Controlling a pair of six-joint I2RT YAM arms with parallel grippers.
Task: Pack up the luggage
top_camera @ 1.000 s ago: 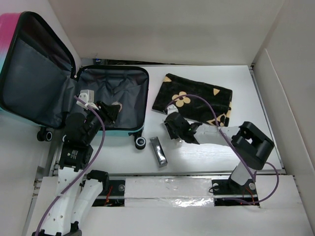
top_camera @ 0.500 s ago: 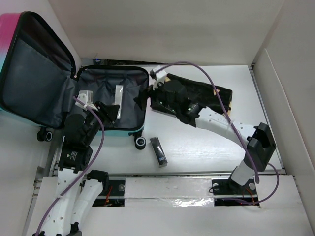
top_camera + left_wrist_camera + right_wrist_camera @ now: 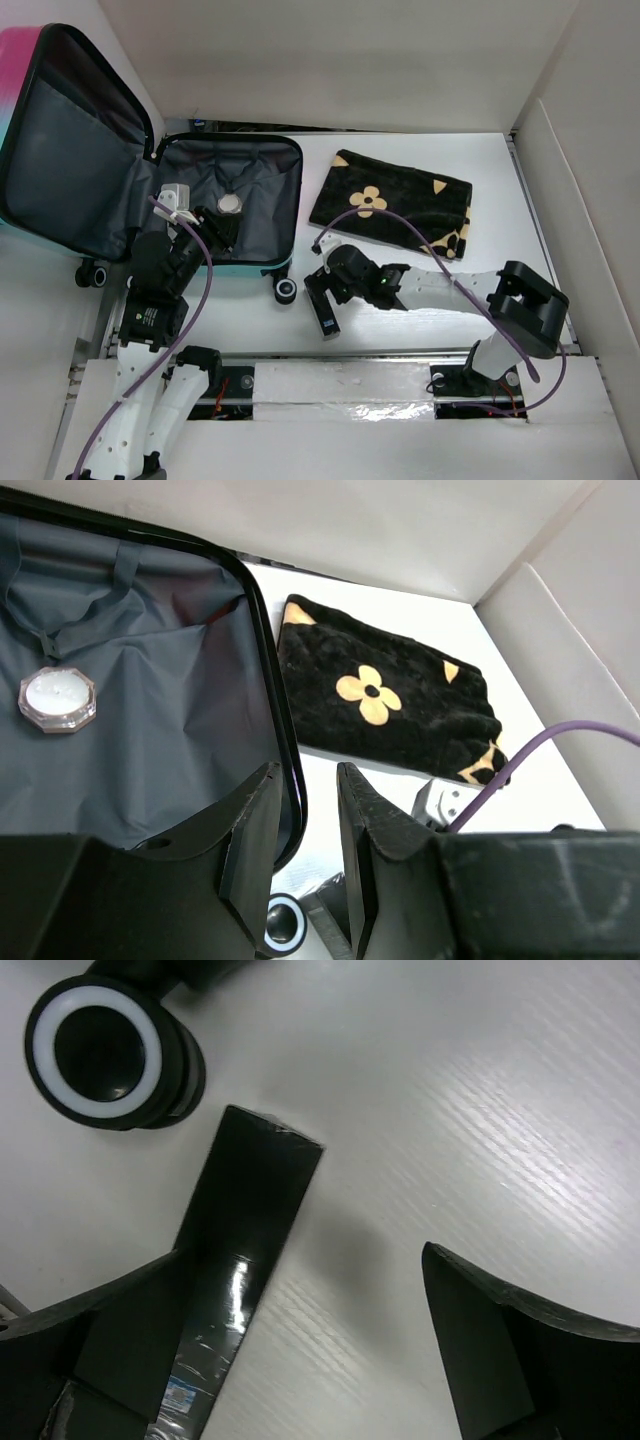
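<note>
The luggage (image 3: 262, 215) lies open at the left, its lid (image 3: 70, 150) leaning up against the wall and its grey lining (image 3: 170, 710) bare. A small white octagonal jar (image 3: 232, 203) (image 3: 57, 700) rests inside it. My left gripper (image 3: 215, 228) (image 3: 305, 780) hovers over the luggage's near right corner, jaws a narrow gap apart with nothing between them. My right gripper (image 3: 318, 290) (image 3: 305, 1260) is wide open low over the table. Its left finger overlaps a flat glossy black box (image 3: 324, 318) (image 3: 250, 1220), which lies beside the luggage's wheel (image 3: 100, 1055).
A flat black cloth with tan flowers (image 3: 390, 205) (image 3: 385, 695) lies right of the luggage. White walls enclose the table on the left, back and right. A purple cable (image 3: 540, 745) loops off the right arm.
My right gripper swung over the luggage, opened and let the white jar drop in. It has come back down over the black box, still open. The left arm has not moved.
</note>
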